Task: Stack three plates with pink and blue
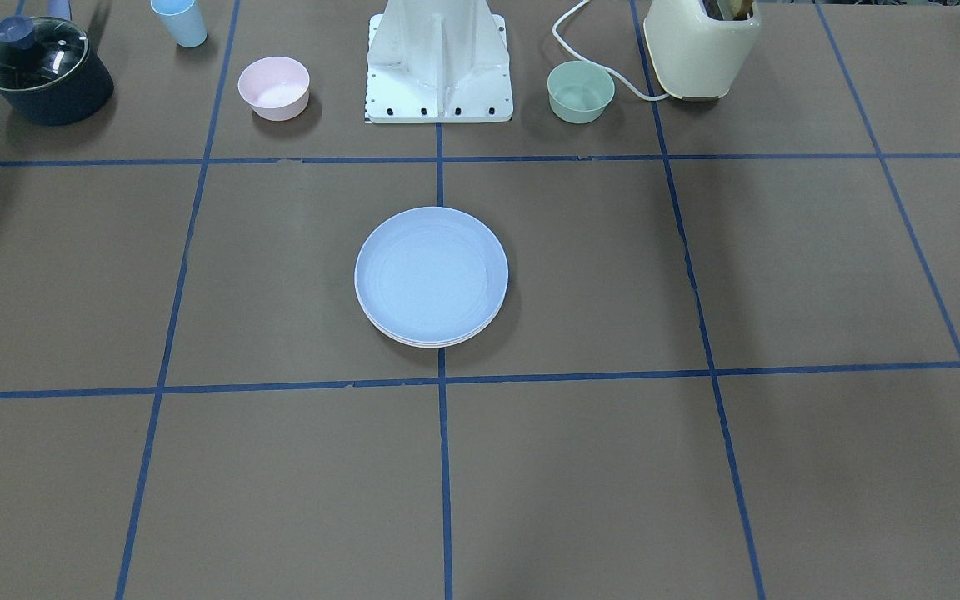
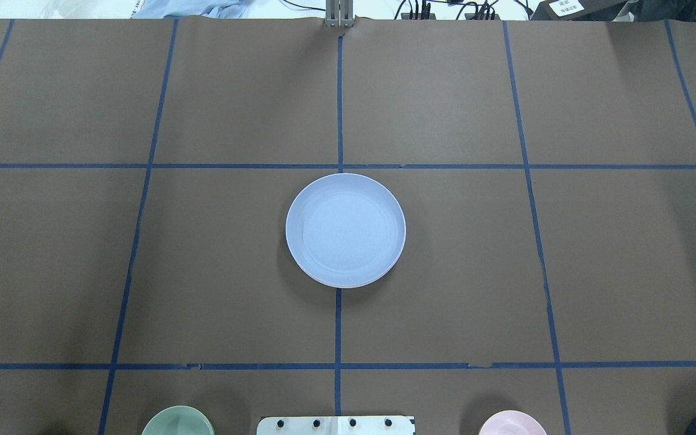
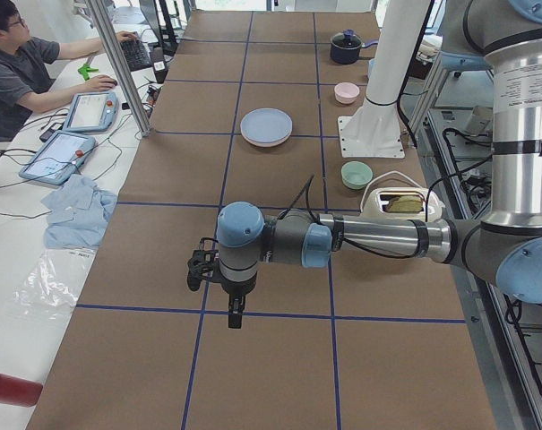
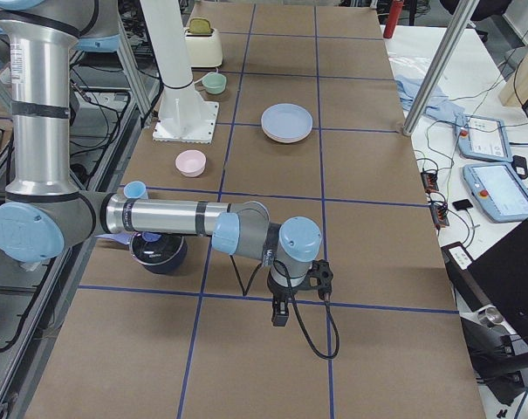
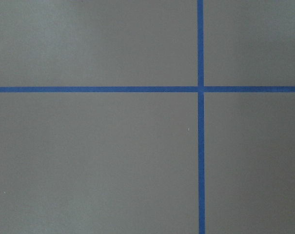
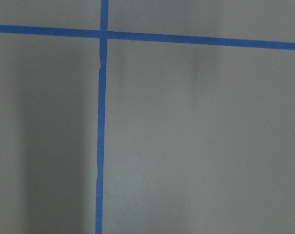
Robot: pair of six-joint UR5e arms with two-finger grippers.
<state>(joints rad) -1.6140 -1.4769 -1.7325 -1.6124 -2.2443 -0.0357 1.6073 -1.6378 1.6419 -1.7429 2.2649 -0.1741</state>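
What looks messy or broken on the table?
Nothing stands out. The blue plate sits flat on top of the stack, with only thin pale rims of the plates below peeking out. The pink bowl, green bowl, cup and pot all stand upright, and nothing is spilled.

The worktop [image 1: 280,483] carries a lidded dark pot [image 1: 45,75], blue cup [image 1: 181,22], pink bowl [image 1: 274,87], green bowl [image 1: 581,91] and cream toaster [image 1: 701,50] along one edge. Blue tape [image 1: 438,379] grids its surface.
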